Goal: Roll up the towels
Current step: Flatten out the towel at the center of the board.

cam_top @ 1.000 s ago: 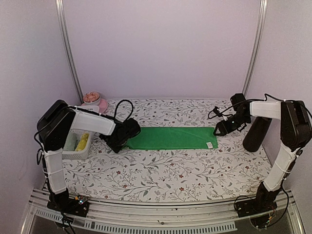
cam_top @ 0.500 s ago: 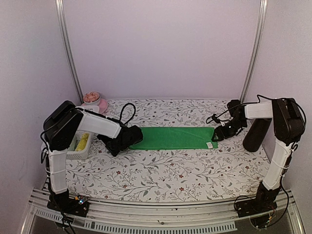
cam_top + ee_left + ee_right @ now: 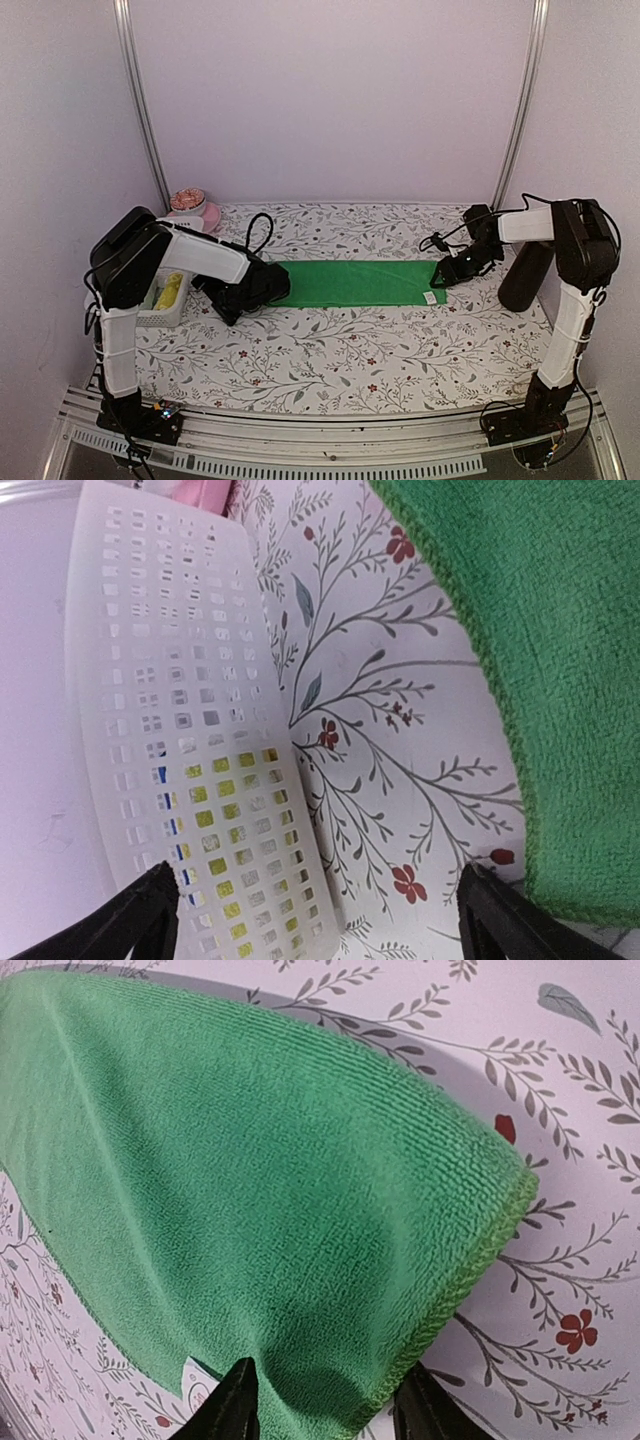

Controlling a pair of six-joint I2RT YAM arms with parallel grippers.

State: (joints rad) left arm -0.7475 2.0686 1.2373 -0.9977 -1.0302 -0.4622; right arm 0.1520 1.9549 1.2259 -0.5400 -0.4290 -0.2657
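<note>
The bright green towel (image 3: 355,283) lies flat as a long folded strip across the middle of the table. My left gripper (image 3: 236,296) is low at its left end, open and empty; in the left wrist view (image 3: 335,925) its jaws stand wide over bare tablecloth, with the towel's edge (image 3: 560,680) to the right. My right gripper (image 3: 447,272) is low at the towel's right end. In the right wrist view (image 3: 325,1412) its jaws are open and straddle the towel's corner (image 3: 260,1180). The yellow-lime towel (image 3: 168,290) lies in the basket and shows through the mesh (image 3: 215,820).
The white mesh basket (image 3: 150,316) stands at the left edge, close beside my left gripper; its wall (image 3: 170,660) fills the left of that wrist view. A pink bowl (image 3: 196,212) sits at the back left. A dark cylinder (image 3: 527,275) stands at the right edge.
My right gripper has come down and in onto the towel's right end. My left gripper has shifted slightly forward at the left end. The towel has stayed flat.
</note>
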